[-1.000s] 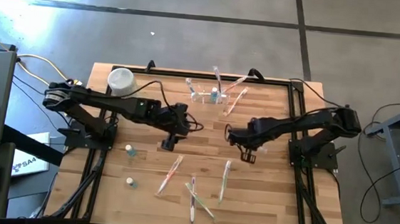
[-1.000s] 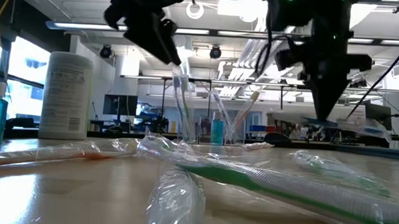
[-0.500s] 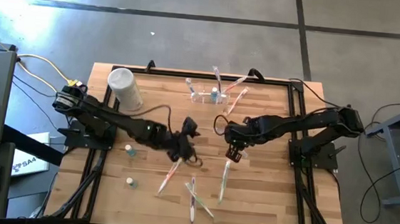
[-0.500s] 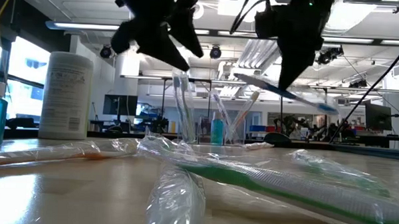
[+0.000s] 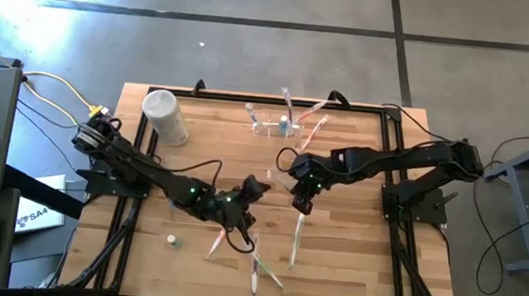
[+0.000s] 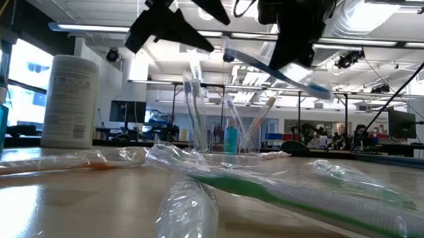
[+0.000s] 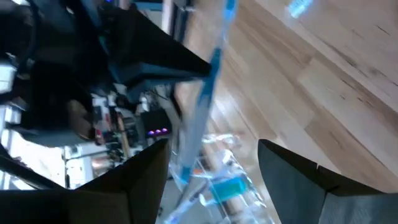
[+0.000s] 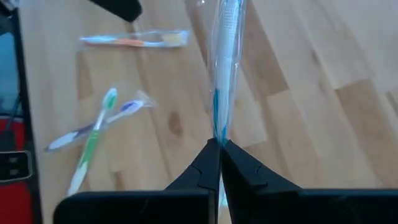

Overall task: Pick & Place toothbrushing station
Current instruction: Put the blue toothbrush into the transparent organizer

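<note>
From above, the toothbrushing station [image 5: 278, 125] is standing at the table's [image 5: 349, 278] far edge, brushes leaning in it, with the white canister [image 5: 165, 117] well to its left; the right gripper [image 5: 300, 200] is hanging nearer than the station, pinching a wrapped blue toothbrush [image 5: 289, 182]; the left gripper [image 5: 248, 192] is hovering just left of it, jaws spread wide and carrying nothing. In the low view, the station [image 6: 225, 137] is sitting far back beyond wrapped brushes, the canister [image 6: 70, 101] to its left, the blue toothbrush [image 6: 284, 72] slanting above it. Through the left wrist, the parted fingers [image 7: 292, 177] are framing that brush [image 7: 202, 106], the station [image 7: 221, 183] beyond. Through the right wrist, the closed fingertips [image 8: 214, 162] are clamping the brush [image 8: 225, 56].
</note>
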`<action>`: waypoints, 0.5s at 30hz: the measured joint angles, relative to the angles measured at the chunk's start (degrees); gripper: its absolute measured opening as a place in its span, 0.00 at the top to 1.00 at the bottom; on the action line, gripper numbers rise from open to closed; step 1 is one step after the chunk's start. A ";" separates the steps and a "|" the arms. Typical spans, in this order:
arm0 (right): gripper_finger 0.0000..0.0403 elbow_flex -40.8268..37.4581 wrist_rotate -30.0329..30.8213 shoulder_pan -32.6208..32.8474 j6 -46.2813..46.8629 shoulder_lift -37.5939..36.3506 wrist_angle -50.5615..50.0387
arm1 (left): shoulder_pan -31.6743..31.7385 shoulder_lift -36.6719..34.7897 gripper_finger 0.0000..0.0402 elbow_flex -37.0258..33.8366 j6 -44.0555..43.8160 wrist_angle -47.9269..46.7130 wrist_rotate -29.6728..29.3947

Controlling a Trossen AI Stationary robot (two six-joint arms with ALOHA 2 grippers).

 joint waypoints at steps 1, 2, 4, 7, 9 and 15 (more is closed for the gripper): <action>0.99 0.00 -0.59 0.02 -0.02 0.00 0.15 | 0.04 0.02 0.40 0.02 0.64 0.66 0.22; 0.99 0.00 -0.95 0.02 -0.02 0.00 0.15 | 0.07 0.02 0.40 -0.01 1.52 1.12 0.20; 0.99 0.00 -0.97 0.04 -0.02 0.00 0.39 | 0.10 0.02 0.40 -0.01 4.03 2.95 0.12; 0.99 0.00 -1.00 0.02 -0.19 0.00 0.48 | 0.10 0.02 0.40 0.01 7.61 5.07 0.54; 0.99 0.00 -0.99 0.01 -0.19 0.00 0.96 | 0.10 0.02 0.40 0.00 9.94 4.96 2.03; 0.99 0.00 -4.09 0.02 -0.23 0.00 4.46 | 0.99 0.02 0.40 -0.01 11.44 5.15 3.25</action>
